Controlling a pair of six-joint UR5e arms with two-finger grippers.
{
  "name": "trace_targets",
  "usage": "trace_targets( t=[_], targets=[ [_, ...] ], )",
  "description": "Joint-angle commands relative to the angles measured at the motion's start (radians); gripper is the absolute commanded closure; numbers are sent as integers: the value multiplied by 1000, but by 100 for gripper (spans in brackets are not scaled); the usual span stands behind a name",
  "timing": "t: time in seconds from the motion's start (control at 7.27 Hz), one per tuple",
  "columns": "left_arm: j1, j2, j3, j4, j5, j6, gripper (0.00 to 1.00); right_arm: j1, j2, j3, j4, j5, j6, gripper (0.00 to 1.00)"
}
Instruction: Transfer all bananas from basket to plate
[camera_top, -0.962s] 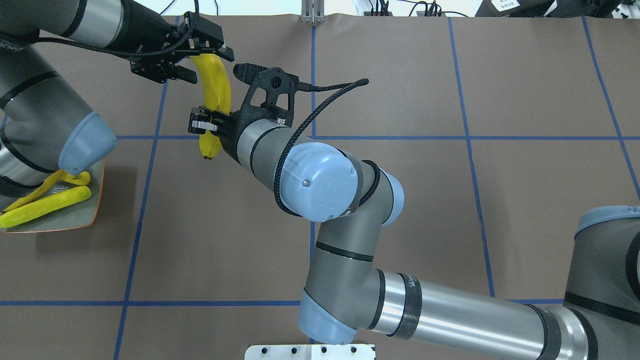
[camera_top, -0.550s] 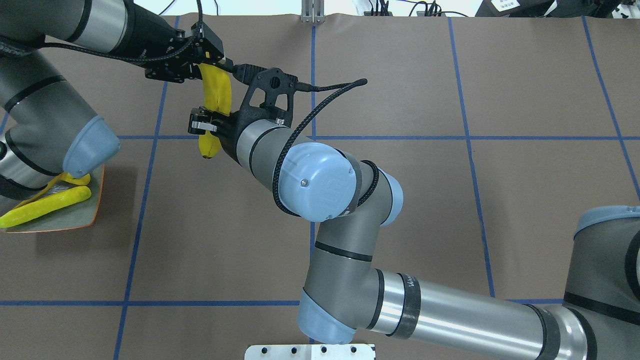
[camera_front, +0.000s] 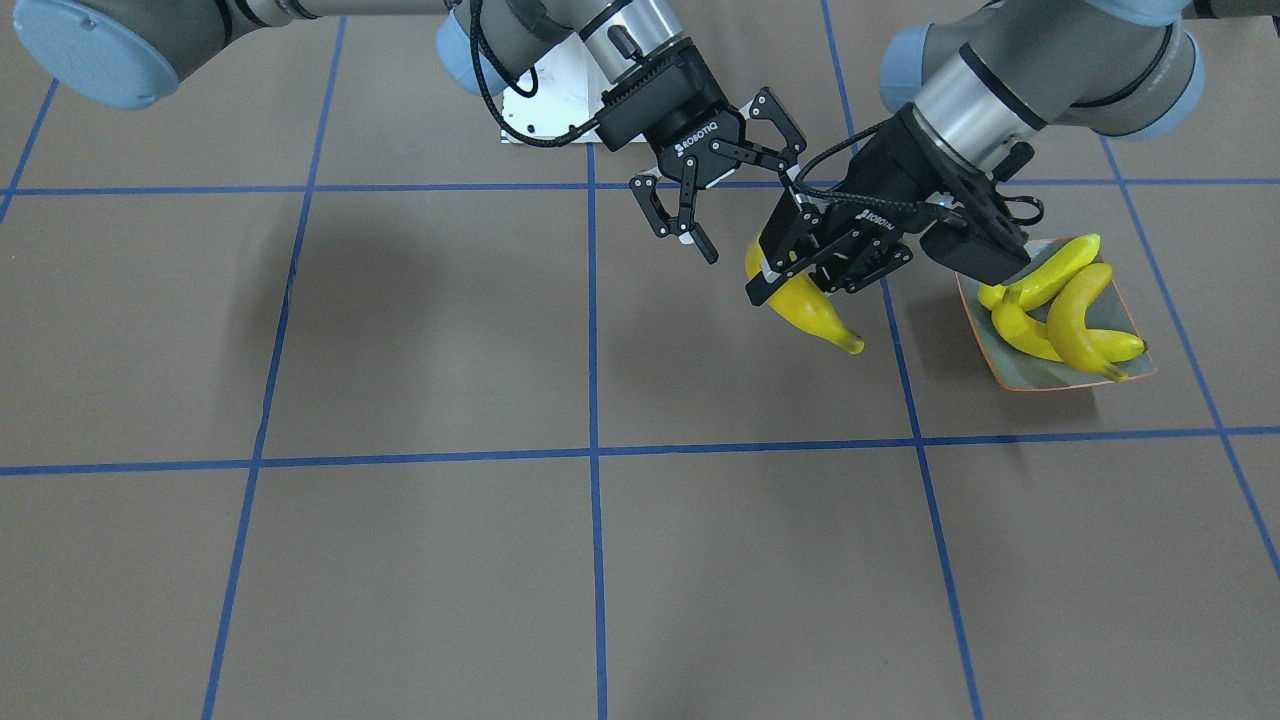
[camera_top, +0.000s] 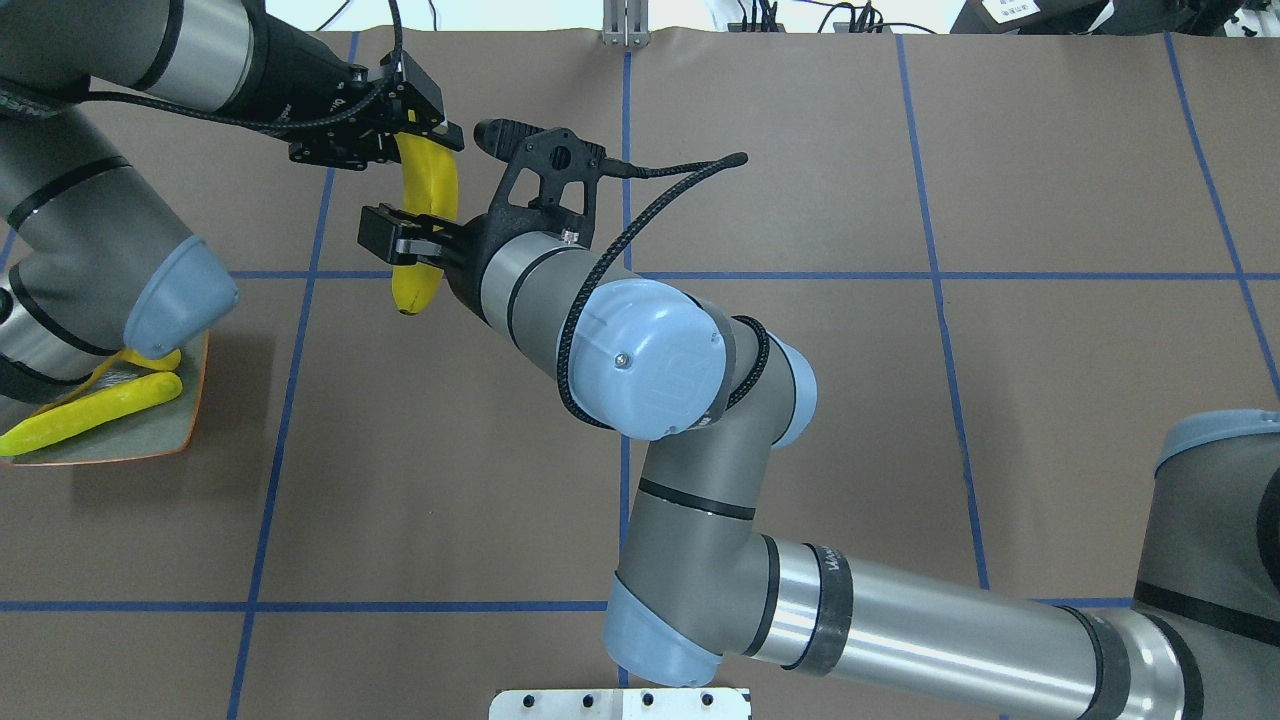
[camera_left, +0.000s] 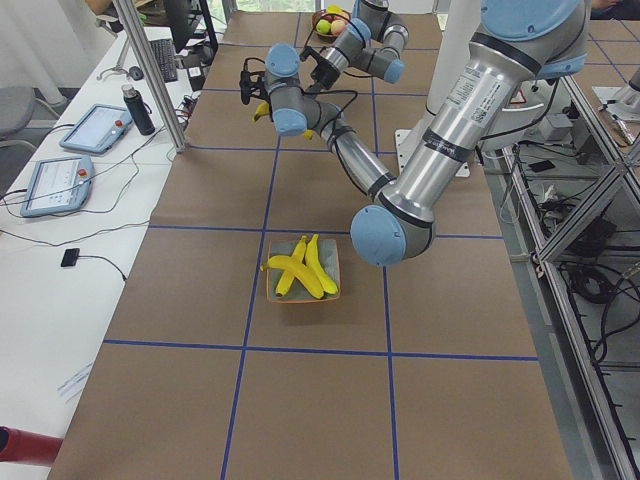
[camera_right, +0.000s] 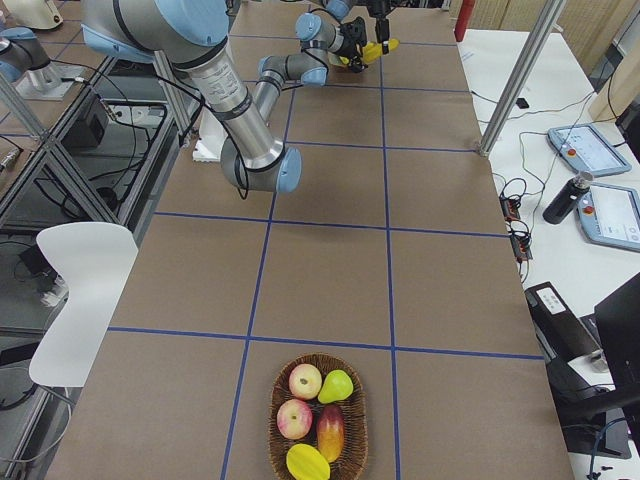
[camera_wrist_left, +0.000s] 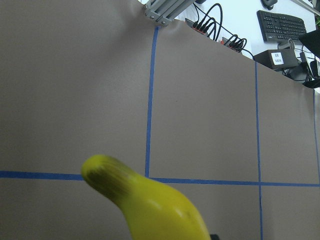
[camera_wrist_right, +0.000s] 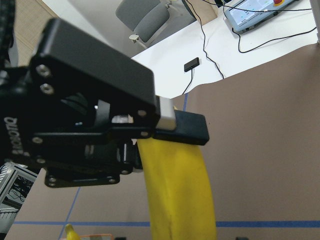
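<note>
Handover done: right tool (camera_front: 745, 200) has let go, its fingers now spread. Left tool (camera_front: 810, 285) alone pinches the banana (camera_front: 825, 325), aloft over tabletop (camera_front: 400, 350), near plate (camera_front: 1030, 376). Next, likely: carry across to plate.

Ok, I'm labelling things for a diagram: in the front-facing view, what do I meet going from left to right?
Right gripper, jaws open → held banana → plate.
</note>
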Motion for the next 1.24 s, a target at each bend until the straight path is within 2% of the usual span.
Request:
trace_targets(
  t=[0.0,0.14,0.27,0.55,0.82,1.1],
  targets=[
    [-10,72,-30,1,0,11,100,63,-46,119,-189,134,-2,0],
    [-37,130,-69,5,5,13,100,116,-63,186,-336,218,-15,0],
    [-57,193,-93,7,6,87,100,175,-95,214,-404,307,-28,0],
    [-59,394,-149,10,50,346,100,267,-193,238,-419,404,-155,0],
    [-56,537,-153,15,55,451,100,336,-244,238,-427,492,-239,0],
    [-57,641,-143,21,51,450,100,343,-251,238,-425,492,-243,0]
  ],
)
